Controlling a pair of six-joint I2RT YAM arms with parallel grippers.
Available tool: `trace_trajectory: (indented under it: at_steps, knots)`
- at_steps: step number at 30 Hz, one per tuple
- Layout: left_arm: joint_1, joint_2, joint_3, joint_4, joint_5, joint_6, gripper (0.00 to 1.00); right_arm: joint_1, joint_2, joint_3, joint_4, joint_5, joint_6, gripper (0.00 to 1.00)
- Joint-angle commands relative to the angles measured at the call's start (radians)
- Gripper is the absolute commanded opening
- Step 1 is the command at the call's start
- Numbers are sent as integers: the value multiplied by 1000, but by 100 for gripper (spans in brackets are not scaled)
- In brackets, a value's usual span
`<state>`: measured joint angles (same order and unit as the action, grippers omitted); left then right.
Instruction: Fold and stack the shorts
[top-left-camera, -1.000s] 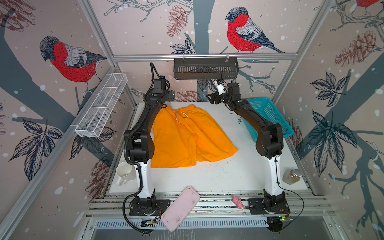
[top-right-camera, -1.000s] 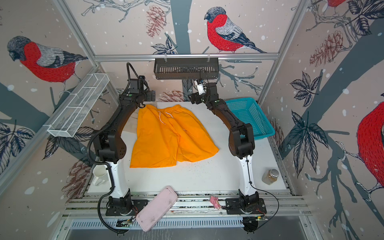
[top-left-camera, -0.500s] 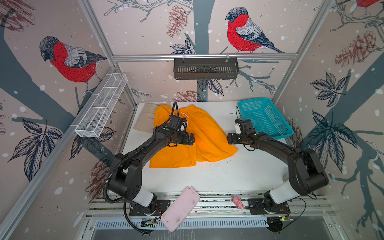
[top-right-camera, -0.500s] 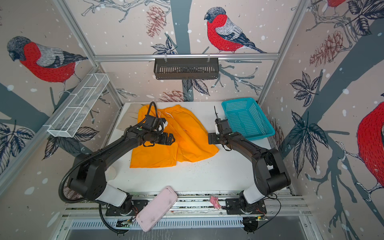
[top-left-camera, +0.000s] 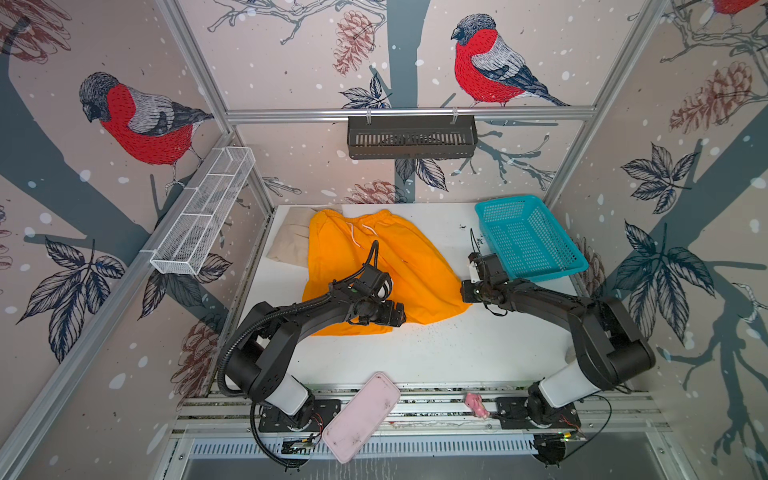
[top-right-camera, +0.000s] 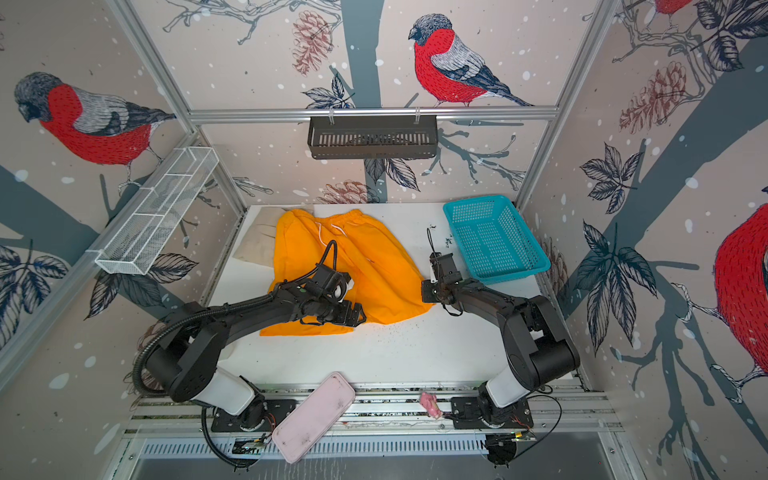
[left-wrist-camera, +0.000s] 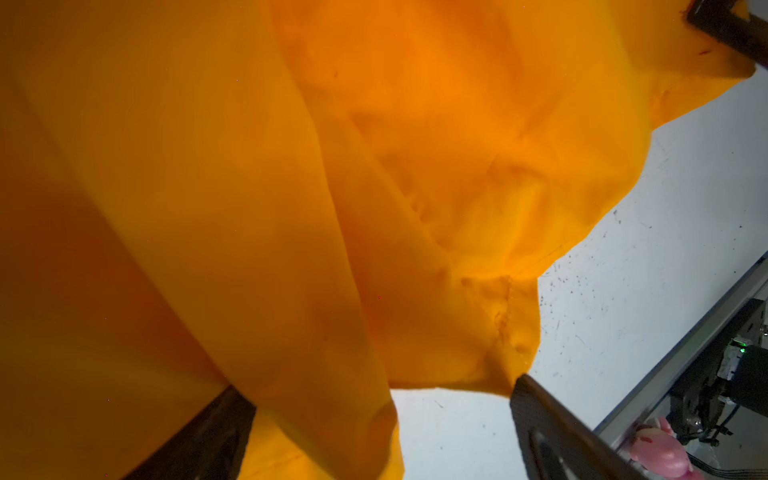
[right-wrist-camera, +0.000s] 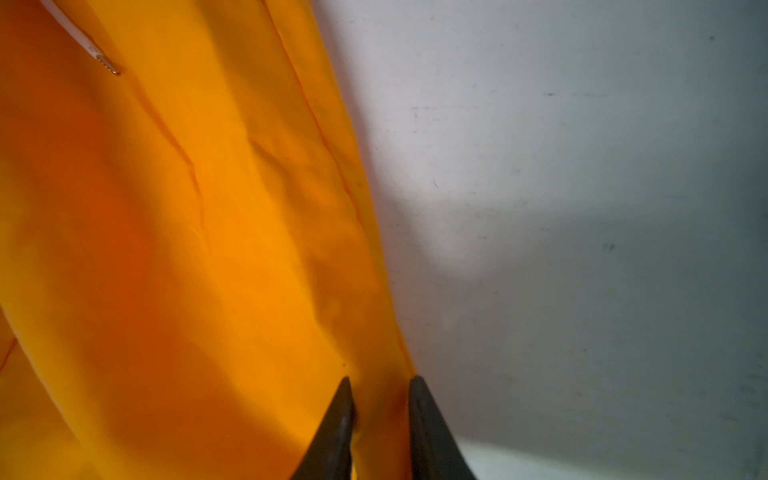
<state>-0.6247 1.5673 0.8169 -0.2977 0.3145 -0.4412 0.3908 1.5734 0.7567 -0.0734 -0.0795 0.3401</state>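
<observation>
The orange shorts lie spread on the white table, waistband and white drawstring at the far side, legs toward me. The beige shorts lie at the far left, partly under the orange pair. My left gripper sits low at the near hem; in the left wrist view it is open, jaws wide apart with a hanging fold of orange cloth between them. My right gripper is at the hem's right corner; in the right wrist view it is shut on a pinch of the orange shorts.
A teal mesh basket stands at the far right, just behind my right wrist. A pink case and a small pink object lie on the front rail. A white wire shelf and a black shelf hang on the walls.
Both arms have swung from the waistband at the far edge down to the near hem of the orange shorts. The right gripper has shut on the hem's corner.
</observation>
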Motion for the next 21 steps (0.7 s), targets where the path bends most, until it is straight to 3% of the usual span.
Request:
trace_trajectory:
  at_steps: [1, 3, 4, 7, 8, 14, 18, 19, 20, 21]
  knots:
    - [-7, 3, -32, 86, 44, -37, 75, 0, 22, 1, 33, 1, 5, 14]
    - [-7, -11, -62, 150, 75, -54, 55, 0, 31, 4, 37, -1, 4, 3]
    - [-9, -9, -67, 172, 83, -56, 46, 0, 32, 7, 38, -2, 3, 3]
    - [-17, 13, -54, 206, 82, -56, 6, -5, 45, 26, 40, 10, -9, 2]
    - [-23, 23, -46, 228, 80, -58, 0, -11, 53, 36, 44, 14, -13, 2]
    - [-95, 121, 19, 414, 96, -113, 0, -54, 184, 235, 12, 97, -74, 2]
    - [-143, 203, 127, 469, 71, -135, 0, -77, 325, 421, 9, 75, -109, 4]
    - [-154, 220, 155, 471, 54, -136, 0, -81, 354, 467, 4, 74, -117, 12]
    - [-167, 237, 175, 465, 42, -136, 0, -88, 385, 519, -9, 76, -128, 29]
    - [-178, 253, 233, 446, 26, -135, 11, -93, 410, 569, -26, 73, -139, 34]
